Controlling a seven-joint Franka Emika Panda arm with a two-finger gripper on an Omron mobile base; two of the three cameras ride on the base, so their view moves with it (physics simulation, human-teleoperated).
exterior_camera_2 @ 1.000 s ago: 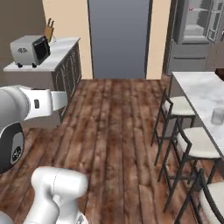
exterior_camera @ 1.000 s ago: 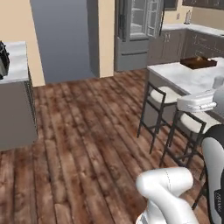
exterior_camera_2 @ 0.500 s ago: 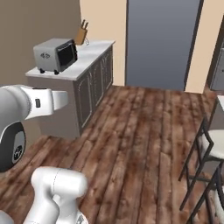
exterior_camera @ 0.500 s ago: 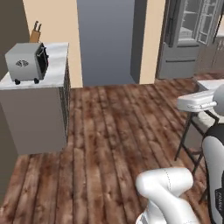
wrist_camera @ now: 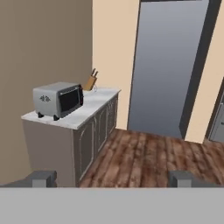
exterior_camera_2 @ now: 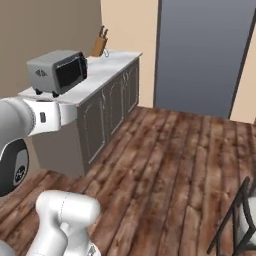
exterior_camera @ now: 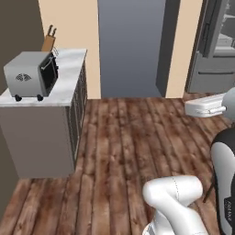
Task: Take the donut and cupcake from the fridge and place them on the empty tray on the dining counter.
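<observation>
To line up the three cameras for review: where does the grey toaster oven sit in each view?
Left base view: toaster oven at upper left, on the near end of the white countertop.
Right base view: upper left, on that countertop.
Hand view: left of centre.
Shared landmark: the knife block behind it, against the wall.

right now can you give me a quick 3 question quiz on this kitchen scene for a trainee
1. True or false: the toaster oven stands on the marble-topped cabinet.
2. What stands behind the toaster oven, near the wall? A) a kettle B) a knife block C) a fruit bowl
3. Fill in: in the hand view, the gripper has its jaws ____ with nothing between them.

Key
1. True.
2. B.
3. Open; the two fingertips stand far apart, and past them lies the wooden floor.
</observation>
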